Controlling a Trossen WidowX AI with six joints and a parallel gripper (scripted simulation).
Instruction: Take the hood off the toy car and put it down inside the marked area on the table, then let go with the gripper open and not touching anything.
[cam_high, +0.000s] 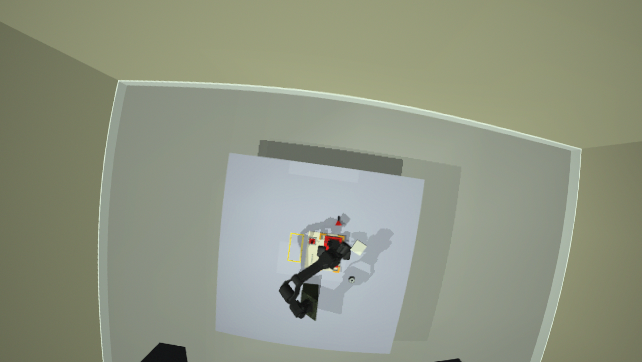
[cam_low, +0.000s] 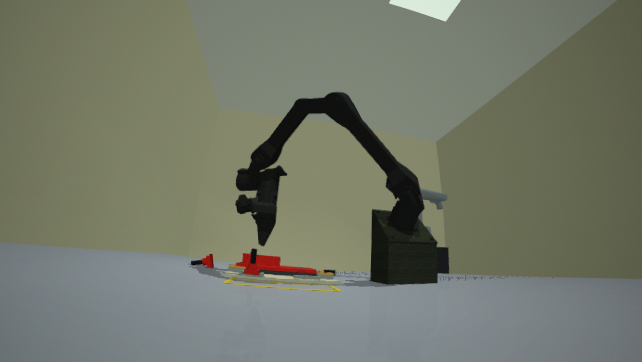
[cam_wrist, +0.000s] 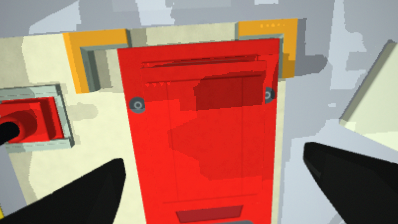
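The toy car's red hood (cam_low: 267, 260) (cam_wrist: 220, 150) is the raised far part of its red body, with two grey round fasteners near its far end; the car lies on a cream board between orange corner brackets. My gripper (cam_low: 262, 245) (cam_wrist: 215, 158) is open and empty above the car. In the wrist view one finger is left of the red body and the other right of it, both clear of it. The arm hides part of the car in the top view. The marked area's yellow outline (cam_high: 289, 247) (cam_low: 300, 288) lies left of the board in the top view.
A red block with a black handle (cam_high: 312, 241) (cam_wrist: 42, 120) sits in a grey frame on the board, left of the car. A red piece with a black tip (cam_high: 338, 221) (cam_low: 209, 261) lies beyond the board. A cream slab (cam_high: 358, 247) (cam_wrist: 380, 100) is to the right.
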